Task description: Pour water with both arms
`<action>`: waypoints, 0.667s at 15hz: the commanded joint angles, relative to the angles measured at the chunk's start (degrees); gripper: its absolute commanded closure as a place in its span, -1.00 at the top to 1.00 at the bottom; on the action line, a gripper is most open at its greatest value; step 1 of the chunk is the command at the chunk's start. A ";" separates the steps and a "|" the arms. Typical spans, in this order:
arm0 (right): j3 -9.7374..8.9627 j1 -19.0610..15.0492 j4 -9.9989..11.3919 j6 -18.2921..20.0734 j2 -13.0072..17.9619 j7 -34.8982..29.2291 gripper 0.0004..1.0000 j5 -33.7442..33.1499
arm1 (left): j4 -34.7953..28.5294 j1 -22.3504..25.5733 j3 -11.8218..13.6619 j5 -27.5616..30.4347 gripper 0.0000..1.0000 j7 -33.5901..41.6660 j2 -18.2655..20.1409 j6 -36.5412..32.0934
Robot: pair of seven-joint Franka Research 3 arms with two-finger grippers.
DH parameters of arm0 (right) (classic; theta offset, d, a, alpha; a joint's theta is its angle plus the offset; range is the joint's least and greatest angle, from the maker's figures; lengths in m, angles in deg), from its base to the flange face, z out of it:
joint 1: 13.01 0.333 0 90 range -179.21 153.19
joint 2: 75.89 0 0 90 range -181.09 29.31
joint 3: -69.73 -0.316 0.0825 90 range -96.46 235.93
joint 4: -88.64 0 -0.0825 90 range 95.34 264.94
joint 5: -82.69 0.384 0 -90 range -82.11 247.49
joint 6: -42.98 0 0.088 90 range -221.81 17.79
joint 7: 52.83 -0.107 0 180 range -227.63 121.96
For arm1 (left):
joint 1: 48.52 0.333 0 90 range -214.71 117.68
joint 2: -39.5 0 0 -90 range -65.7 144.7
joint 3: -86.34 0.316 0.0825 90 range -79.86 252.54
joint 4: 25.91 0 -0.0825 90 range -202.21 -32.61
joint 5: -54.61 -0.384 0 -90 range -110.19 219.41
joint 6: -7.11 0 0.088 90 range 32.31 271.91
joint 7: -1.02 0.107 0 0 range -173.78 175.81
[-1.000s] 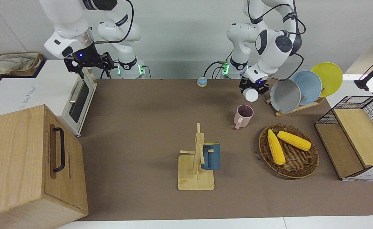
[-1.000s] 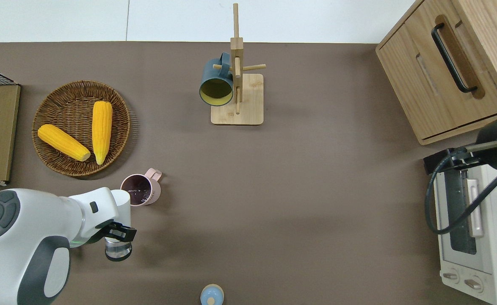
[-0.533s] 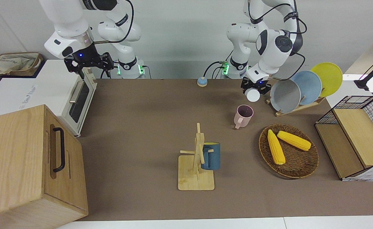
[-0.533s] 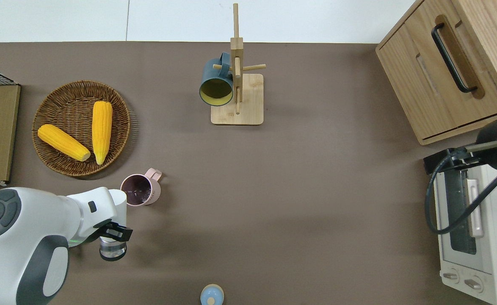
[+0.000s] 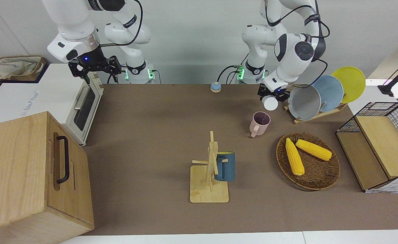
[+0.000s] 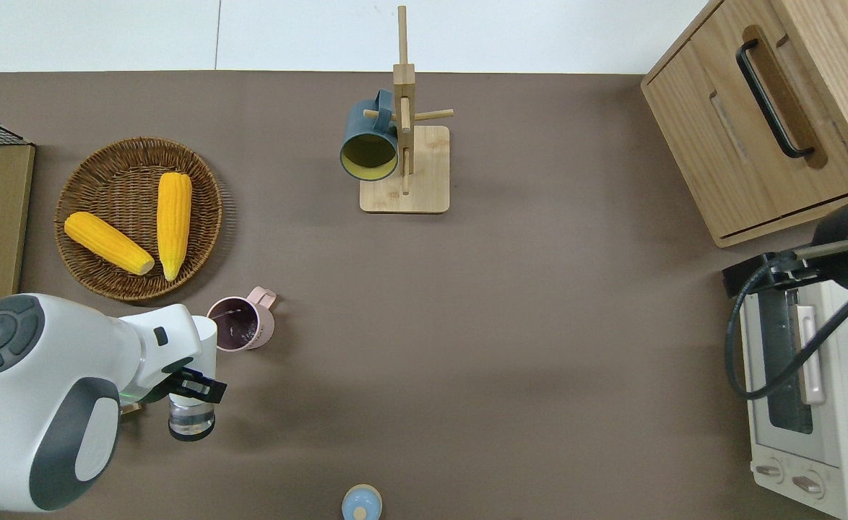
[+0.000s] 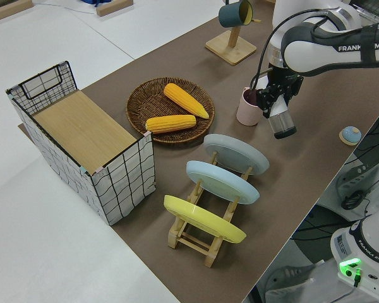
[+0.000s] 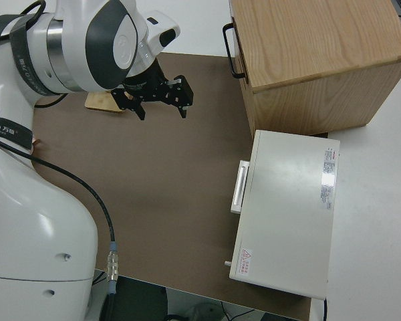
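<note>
The left gripper (image 6: 194,390) is clenched on a white-and-clear container with a black end, held off the table (image 6: 511,347) and tilted. In the overhead view the container hangs over bare table, nearer to the robots than the pink mug (image 6: 235,325) and apart from it. In the left side view the container (image 7: 282,122) points down at a slant beside the mug (image 7: 248,106), its black end lower than the gripper (image 7: 275,101). The front view shows the white end of the container (image 5: 270,102) facing the camera, just under the gripper (image 5: 271,94).

The mug stands upright on the table, handle turned away from the robots, with dark liquid inside. It sits near the wicker basket (image 6: 207,238), on the side nearer to the robots. Two corn cobs (image 6: 173,224) lie in the basket.

The right arm is parked; its gripper (image 8: 162,100) has its fingers spread apart and holds nothing.

A blue mug (image 6: 368,141) hangs on the wooden mug tree (image 6: 404,130) at the far middle of the table. A plate rack (image 7: 202,237) with three plates stands at the left arm's end, near the robots. A wire crate (image 7: 82,136) is at that same end. A toaster oven (image 8: 287,214) and a wooden cabinet (image 8: 307,60) occupy the right arm's end. A small blue knob (image 6: 361,503) rests at the near edge.
</note>
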 commanded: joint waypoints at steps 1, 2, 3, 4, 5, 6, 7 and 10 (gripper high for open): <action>-0.04 -0.27 0.30 -0.05 0.57 0.65 0.97 1.02 | 2.13 -0.06 -0.20 -1.34 -1.00 -1.36 0.08 -2.92; -0.04 -0.36 0.30 -0.05 0.57 0.65 0.97 1.02 | 2.13 -0.06 -0.20 -1.34 -1.00 -1.45 0.25 -3.01; -0.04 -0.36 0.30 0.03 0.57 0.65 0.97 1.02 | 2.13 -0.06 -0.20 -1.34 -1.00 -1.45 0.43 -3.10; -0.04 -0.36 0.30 -0.05 0.57 0.65 0.97 1.02 | 2.13 -0.06 -0.20 -1.25 -1.00 -1.45 0.52 -3.28; -0.04 -0.36 0.30 0.03 0.57 0.65 0.97 1.02 | 2.04 -0.06 -0.20 -1.25 -1.00 -1.45 0.78 -3.37; -0.04 -0.27 0.30 -0.05 0.57 0.65 0.97 1.02 | 2.04 -0.06 -0.20 -1.25 -1.00 -1.54 0.96 -3.37; -0.04 -0.36 0.30 0.03 0.57 0.65 0.97 1.02 | 2.04 -0.06 -0.03 -1.16 -1.00 -1.54 1.04 -3.37; -0.04 -0.27 0.30 0.03 0.57 0.65 0.97 1.02 | 1.61 -0.15 0.41 -0.64 -1.00 -1.54 1.75 -2.93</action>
